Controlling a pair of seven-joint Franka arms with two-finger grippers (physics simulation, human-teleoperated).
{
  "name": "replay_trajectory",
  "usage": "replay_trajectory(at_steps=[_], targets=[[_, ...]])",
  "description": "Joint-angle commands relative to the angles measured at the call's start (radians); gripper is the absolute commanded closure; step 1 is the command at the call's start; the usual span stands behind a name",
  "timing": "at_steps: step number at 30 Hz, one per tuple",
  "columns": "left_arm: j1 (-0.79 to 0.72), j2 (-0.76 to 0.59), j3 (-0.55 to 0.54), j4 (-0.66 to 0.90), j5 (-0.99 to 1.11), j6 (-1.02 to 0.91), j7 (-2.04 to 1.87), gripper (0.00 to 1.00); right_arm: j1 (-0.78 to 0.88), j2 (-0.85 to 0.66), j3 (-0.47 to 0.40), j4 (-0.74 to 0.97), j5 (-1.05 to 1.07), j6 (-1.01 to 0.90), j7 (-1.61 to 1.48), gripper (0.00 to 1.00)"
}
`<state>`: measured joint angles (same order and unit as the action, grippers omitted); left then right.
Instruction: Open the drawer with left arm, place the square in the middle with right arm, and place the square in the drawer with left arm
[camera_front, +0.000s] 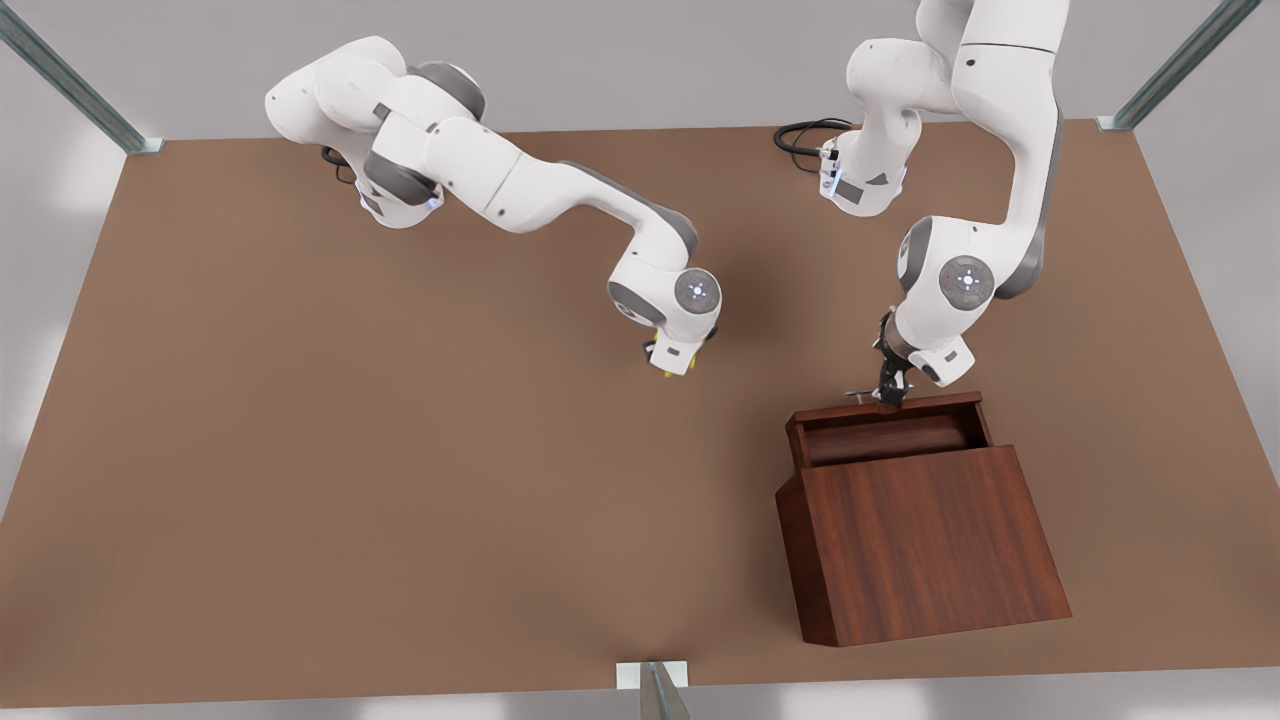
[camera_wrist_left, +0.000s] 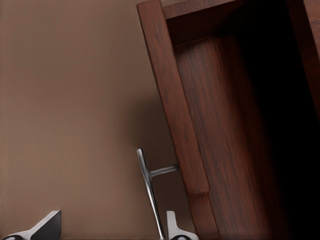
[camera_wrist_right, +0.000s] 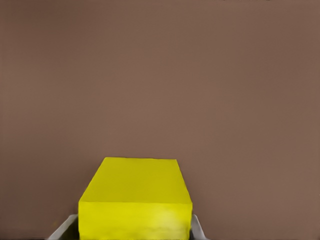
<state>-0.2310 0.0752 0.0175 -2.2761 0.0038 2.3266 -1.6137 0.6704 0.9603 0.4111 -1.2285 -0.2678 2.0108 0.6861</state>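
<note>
The dark wooden drawer (camera_front: 885, 428) stands pulled out of its cabinet (camera_front: 925, 545) at the front view's right, its inside bare. The slim silver handle (camera_wrist_left: 149, 192) sits on the drawer's front. My left gripper (camera_front: 888, 385) (camera_wrist_left: 111, 227) hangs open at that handle, the bar between its fingertips (camera_wrist_left: 172, 226) and close to one of them. Near the table's middle, my right gripper (camera_front: 672, 365) (camera_wrist_right: 132, 231) is shut on the yellow square (camera_wrist_right: 134, 192) (camera_front: 668, 373), low over the brown tabletop (camera_front: 450, 450). Whether the square touches the table I cannot tell.
The cabinet is set at an angle near the table's front edge. Black cables (camera_front: 805, 135) lie at the far edge by the left arm's base. Metal frame posts (camera_front: 655, 690) stand at the table's edges.
</note>
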Motion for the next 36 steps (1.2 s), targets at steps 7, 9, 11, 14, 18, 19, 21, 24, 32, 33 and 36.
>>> replay_trajectory(at_steps=[7,9,11,14,18,19,21,24,32,33,36], targets=[[-0.008,-0.026,-0.001,-0.008,-0.015,-0.041,0.000,0.00,-0.195,-0.158,0.126,-0.111,0.018,-0.058,-0.057,0.00],[-0.008,-0.026,-0.001,-0.008,-0.015,-0.043,0.000,0.00,-0.512,-0.270,0.336,-0.311,0.015,-0.064,-0.132,0.00],[-0.008,-0.023,-0.001,-0.008,-0.019,-0.041,0.000,0.00,-0.718,-0.419,0.416,-0.451,0.013,-0.090,-0.152,0.00],[-0.014,-0.025,0.001,-0.017,-0.027,-0.043,0.000,0.00,-1.256,-0.518,0.636,-0.439,0.005,-0.253,-0.444,0.00],[-0.021,-0.040,0.001,-0.020,-0.031,-0.070,0.000,0.00,-1.350,-0.514,0.617,-0.203,-0.036,-0.394,-0.471,0.00],[-0.024,-0.044,-0.001,-0.020,-0.042,-0.072,0.000,0.00,-1.297,-0.540,0.568,-0.149,-0.041,-0.412,-0.462,0.00],[-0.024,-0.052,-0.001,-0.020,-0.042,-0.084,0.000,0.00,-1.044,-0.714,0.153,-0.152,0.132,-0.461,-0.482,0.00],[-0.034,-0.072,-0.001,-0.016,-0.059,-0.105,-0.005,0.00,-0.799,-0.945,-0.261,-0.342,0.234,-0.504,-0.579,0.00],[-0.048,0.020,-0.301,0.655,0.097,-0.693,0.423,0.00,-0.750,-0.801,-0.344,-0.238,0.259,-0.448,-0.620,0.00],[-0.048,0.081,-0.346,0.684,0.146,-0.687,0.746,0.00,-0.750,-0.798,-0.344,-0.243,0.259,-0.448,-0.616,0.00],[-0.086,0.320,-0.404,0.880,0.128,-0.670,1.135,0.00,-0.749,-0.790,-0.342,-0.247,0.266,-0.429,-0.617,0.00]])
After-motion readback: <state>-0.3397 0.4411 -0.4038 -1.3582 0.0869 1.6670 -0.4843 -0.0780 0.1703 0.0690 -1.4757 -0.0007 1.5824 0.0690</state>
